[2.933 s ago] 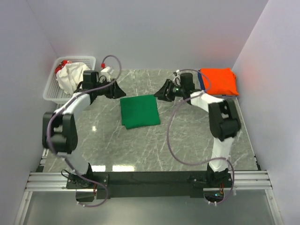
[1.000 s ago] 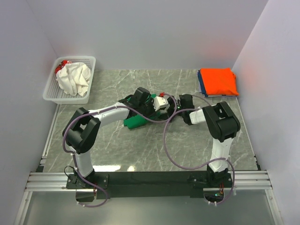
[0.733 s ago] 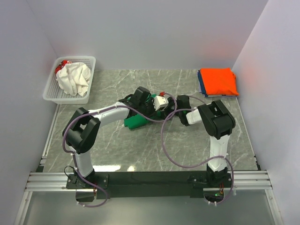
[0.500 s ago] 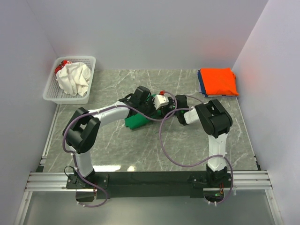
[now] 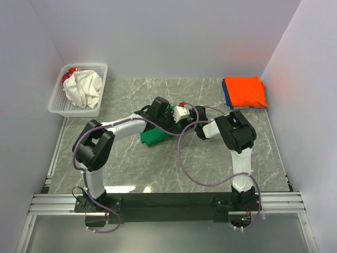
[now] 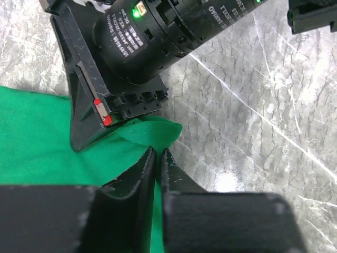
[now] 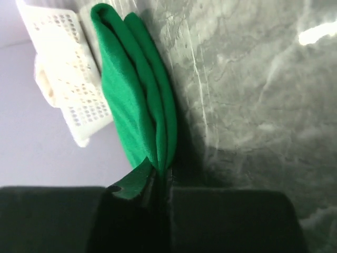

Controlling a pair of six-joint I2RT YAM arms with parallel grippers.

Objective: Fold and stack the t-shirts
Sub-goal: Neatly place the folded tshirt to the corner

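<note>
**Both jaws pinching the green shirt, mid-bench**

Left jaws closed on a fold of the dark green t-shirt (image 5: pixel 154 137). Right jaws clamped on its doubled edge, coming in from 3 o'clock. Shirt lies bunched at the centre of the bench (image 5: pixel 158 171). Orange t-shirt (image 5: pixel 245 90) sits folded on the blue t-shirt (image 5: pixel 225 97) at 1 o'clock. Cream-white t-shirt (image 5: pixel 83 87) is in the basket (image 5: pixel 79 67) at 10 o'clock.

Robotics lab test cell: marble-look bench (image 5: pixel 158 163) enclosed by plain pale walls (image 5: pixel 168 37), left arm (image 5: pixel 92 150) and right arm (image 5: pixel 239 142) bolted to aluminium rail (image 5: pixel 58 203) at near edge.
</note>
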